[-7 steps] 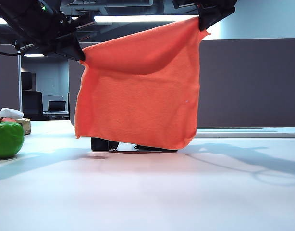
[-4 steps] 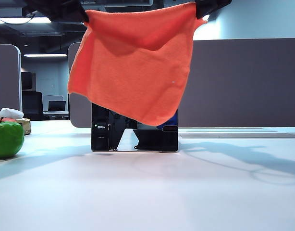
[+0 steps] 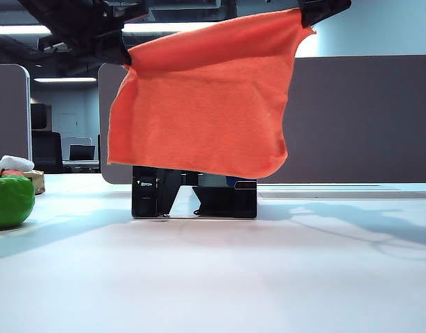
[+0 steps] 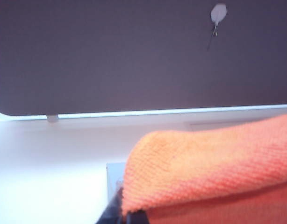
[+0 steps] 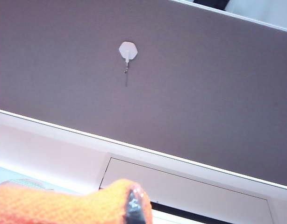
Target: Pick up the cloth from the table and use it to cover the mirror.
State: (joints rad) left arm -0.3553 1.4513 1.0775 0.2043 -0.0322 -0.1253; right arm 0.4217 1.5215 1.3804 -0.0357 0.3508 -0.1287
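So both arms have the fuzzy bright orange microfibre cloth (image 3: 199,111) stretched out like a banner: the left gripper (image 3: 119,54) is pinched tight on one top corner and the right gripper (image 3: 311,12) is clamped on the other. Compared to a moment ago, when it swung off crooked, the sheet hangs squarer again, straight down from the jaws. Its bottom hem overlaps the top of the square dark frameless mirror (image 3: 194,195) on the plain white table (image 3: 213,277), so I'd guess they just need to lower and release.
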